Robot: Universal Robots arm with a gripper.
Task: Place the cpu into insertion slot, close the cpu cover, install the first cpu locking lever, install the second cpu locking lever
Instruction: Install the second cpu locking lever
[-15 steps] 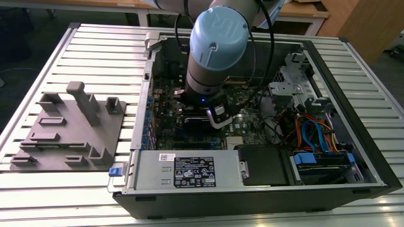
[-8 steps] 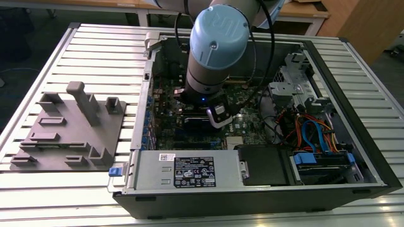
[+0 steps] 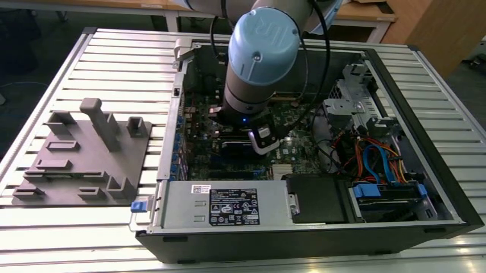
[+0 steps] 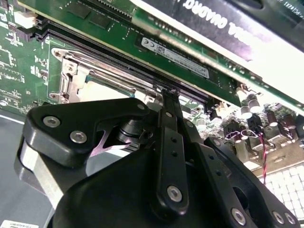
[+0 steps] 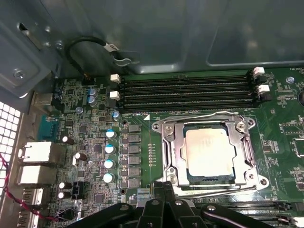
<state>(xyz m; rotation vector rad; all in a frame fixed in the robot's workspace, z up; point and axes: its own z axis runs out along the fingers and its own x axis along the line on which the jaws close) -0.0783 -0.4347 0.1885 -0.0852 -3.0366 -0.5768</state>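
Cpu point(image 5: 209, 151) sits in the insertion slot point(image 5: 167, 156) under the closed cpu cover point(image 5: 242, 152); we judge levers are next, our gripper point(image 5: 164, 186) pinched together, empty.

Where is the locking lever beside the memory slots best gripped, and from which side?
Probably at the locking lever's hooked end, which bends out past the cpu cover's corner. Come from above, fingers astride the thin wire; elsewhere it hugs the frame.
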